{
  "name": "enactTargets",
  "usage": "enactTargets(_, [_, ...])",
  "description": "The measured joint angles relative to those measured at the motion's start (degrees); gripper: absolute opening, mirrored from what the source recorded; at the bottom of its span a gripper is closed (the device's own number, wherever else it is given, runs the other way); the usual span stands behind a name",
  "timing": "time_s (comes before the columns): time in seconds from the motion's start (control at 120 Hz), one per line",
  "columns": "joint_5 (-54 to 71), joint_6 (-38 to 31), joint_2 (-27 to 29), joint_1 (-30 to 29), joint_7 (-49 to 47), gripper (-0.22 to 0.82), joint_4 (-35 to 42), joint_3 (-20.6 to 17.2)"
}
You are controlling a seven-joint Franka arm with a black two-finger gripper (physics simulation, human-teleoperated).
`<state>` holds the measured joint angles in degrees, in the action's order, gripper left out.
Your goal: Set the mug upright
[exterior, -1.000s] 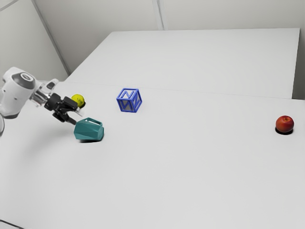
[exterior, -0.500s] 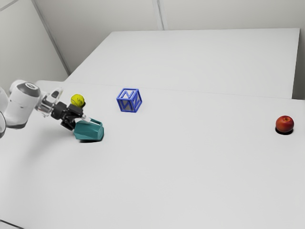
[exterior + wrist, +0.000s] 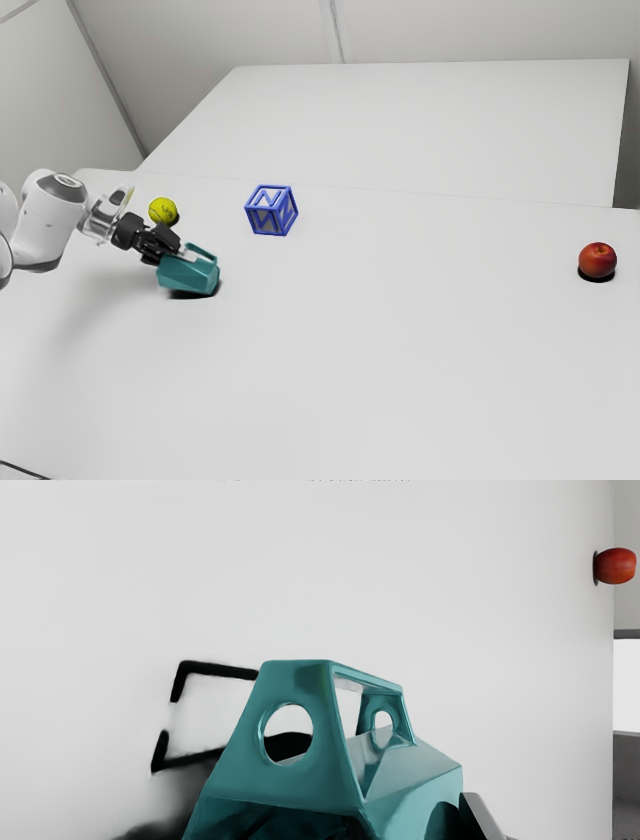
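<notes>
The teal faceted mug point(image 3: 192, 276) lies tilted on its side, the black two-finger gripper point(image 3: 178, 256) set at its mouth end, presumably so that it can be tipped onto its base; whether a grip has been taken cannot be told. Round holes in the handle point(image 3: 285, 787) are revealed by the wrist view, the blue-framed letter block point(image 3: 271, 211) by the exterior view.

Claw point(image 3: 176, 254) lower, farther toward exterior view's right, at mug point(image 3: 188, 276); mug nudged slightly, its tilt changed.
</notes>
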<state>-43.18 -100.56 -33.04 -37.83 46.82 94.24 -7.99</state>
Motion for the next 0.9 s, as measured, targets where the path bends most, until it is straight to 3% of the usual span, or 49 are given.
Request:
enactTargets(0.258, [0.07, -0.17, 2.25, -0.02, 0.82, -0.12, 0.95, -0.53])
enactTargets(0.5, [0.70, -0.03, 7.11, 0.73, 1.34, -0.16, 2.93, -0.51])
enactTargets(0.708, [6.77, 0.05, 16.29, 5.87, 0.04, -0.16, 5.93, 0.00])
enactTargets(0.9, [14.67, 0.02, 20.97, 12.31, -3.60, -0.17, 7.42, 0.56])
